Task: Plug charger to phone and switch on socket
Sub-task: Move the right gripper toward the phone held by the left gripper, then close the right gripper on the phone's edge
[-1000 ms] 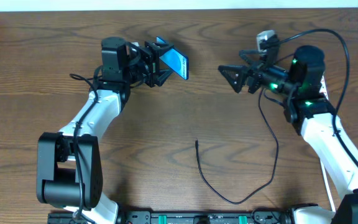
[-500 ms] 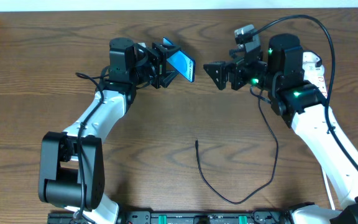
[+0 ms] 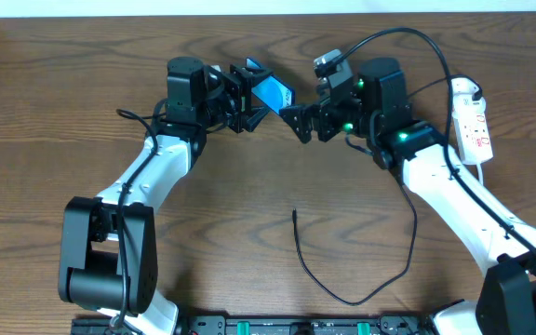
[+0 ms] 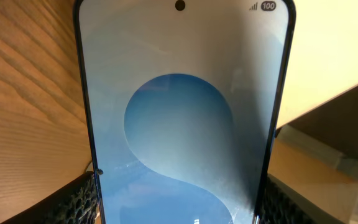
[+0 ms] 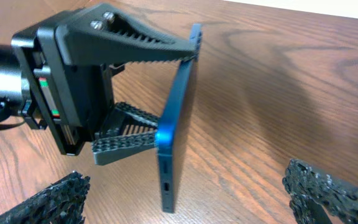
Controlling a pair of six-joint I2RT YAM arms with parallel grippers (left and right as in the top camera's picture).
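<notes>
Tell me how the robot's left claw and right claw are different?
The left claw grips the phone by its long edges, but the right claw holds nothing. The left claw's fingers press against the phone, while the right claw's fingers are spread wide apart. Both claws are black, and they point toward each other.

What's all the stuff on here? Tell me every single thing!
table: one, brown wood, under everything
phone: one, blue screen, held between the left fingers, back middle
charger: one, thin black, lying curved on the table, front middle
socket: one, white with red marks, on the table, far right
left fingers: two, grey-black, shut on the phone
right fingers: two, black, open, just right of the phone
left arm: one, white and black, left side
right arm: one, white and black, right side
</notes>
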